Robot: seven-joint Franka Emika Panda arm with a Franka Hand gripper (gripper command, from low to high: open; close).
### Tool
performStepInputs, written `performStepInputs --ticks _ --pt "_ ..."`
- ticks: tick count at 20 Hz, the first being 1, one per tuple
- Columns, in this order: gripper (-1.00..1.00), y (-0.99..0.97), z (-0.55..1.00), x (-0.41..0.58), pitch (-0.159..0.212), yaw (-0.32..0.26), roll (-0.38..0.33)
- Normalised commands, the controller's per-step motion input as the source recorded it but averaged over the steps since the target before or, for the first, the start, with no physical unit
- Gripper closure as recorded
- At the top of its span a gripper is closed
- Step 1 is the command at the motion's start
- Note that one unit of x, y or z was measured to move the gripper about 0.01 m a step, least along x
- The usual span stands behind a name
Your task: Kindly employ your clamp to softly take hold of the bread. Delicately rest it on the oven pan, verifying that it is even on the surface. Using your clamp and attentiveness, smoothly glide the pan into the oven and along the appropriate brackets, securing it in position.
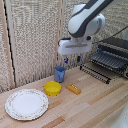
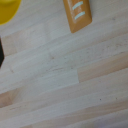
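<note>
Orange-tan bread [image 1: 74, 89] lies mid-table, just beside the yellow bowl [image 1: 52, 88]. Clamp [image 1: 72, 59] hangs above, fingers released, empty. Descend straight, straddle the narrow sides, squeeze lightly.

Your arm [image 1: 86, 20] is glossy white with a dark grey link above — the hand [image 1: 72, 60] is a white block ending in short, blue-tipped dark fingers.

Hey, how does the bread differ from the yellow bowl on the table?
The bread is a flat orange-tan rectangular block; the yellow bowl is round and hollow. The bread is smaller and lower than the bowl. The bread lies nearer the oven; the bowl sits nearer the white plate. Both rest untouched on the wooden table, apart from each other.
</note>
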Motion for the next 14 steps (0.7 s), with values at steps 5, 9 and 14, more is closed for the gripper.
performStepInputs --ticks 5,9,14 --pt "-1.00 0.03 -0.55 0.076 0.012 0.244 -0.116" --pt "-1.00 0.07 -0.50 0.078 0.082 0.241 -0.148" --pt "-1.00 0.01 -0.47 0.003 0.163 0.188 -0.169"
